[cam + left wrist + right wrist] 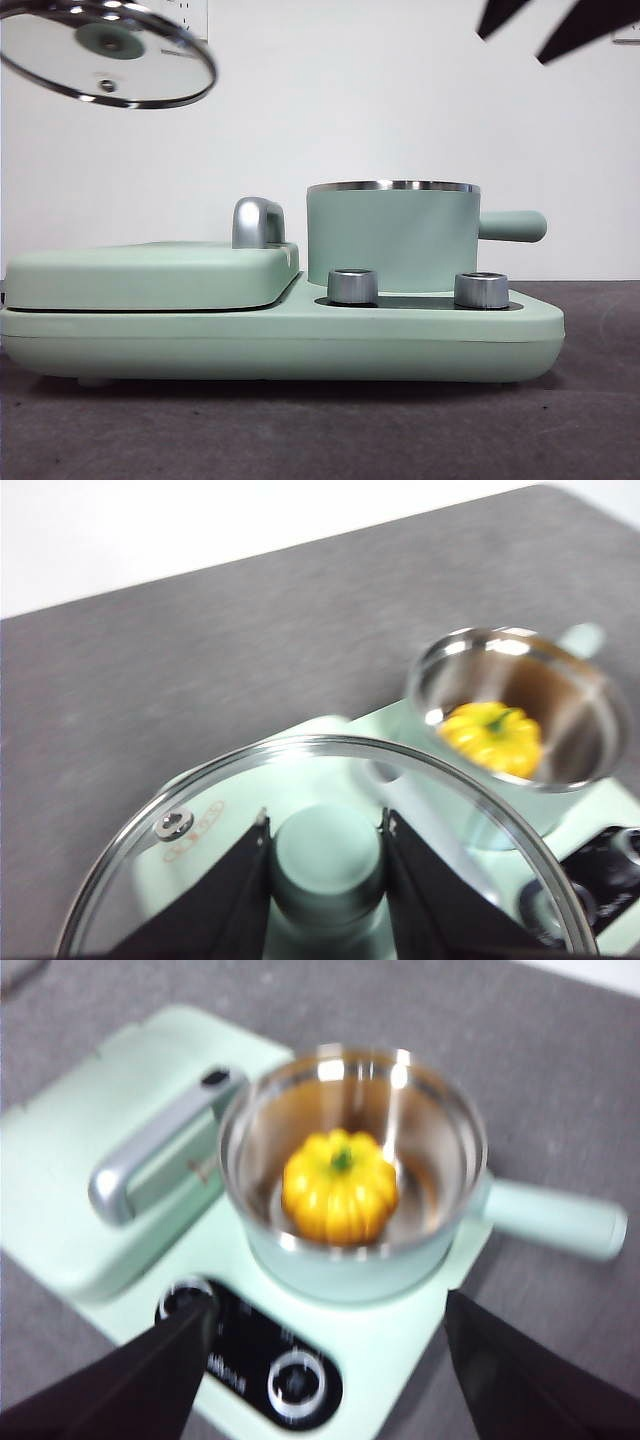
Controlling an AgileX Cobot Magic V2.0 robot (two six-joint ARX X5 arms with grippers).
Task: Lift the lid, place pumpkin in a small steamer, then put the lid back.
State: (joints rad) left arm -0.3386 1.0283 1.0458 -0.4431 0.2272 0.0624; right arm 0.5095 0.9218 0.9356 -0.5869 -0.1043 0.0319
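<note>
two steel dials (352, 286) sit nearest in front view, on the black panel of the mint-green cooker base (280, 340), w/ the small steamer (392, 235) right behind them, side handle pointing right, top uncovered. flat hinged cover (150, 275) w/ chrome handle (256, 222) fills the base's left half, all on the grey desk (300, 430). lid (108, 52) hangs tilted high at top left, well apart from the steamer; black jaw tips of a gripper (535, 25) show at top right. left wrist view: left gripper (327, 852) clamped on the lid's mint-green knob, glass disc spread around the jaws; beyond the rim the steamer is open w/ the pumpkin (492, 738) inside. right wrist view: right gripper (330, 1325) jaws wide apart, holding nothing, above the control panel side of the cooker; pumpkin sits in the middle of the steamer's steel bowl, green stem up, slightly blurred.
</note>
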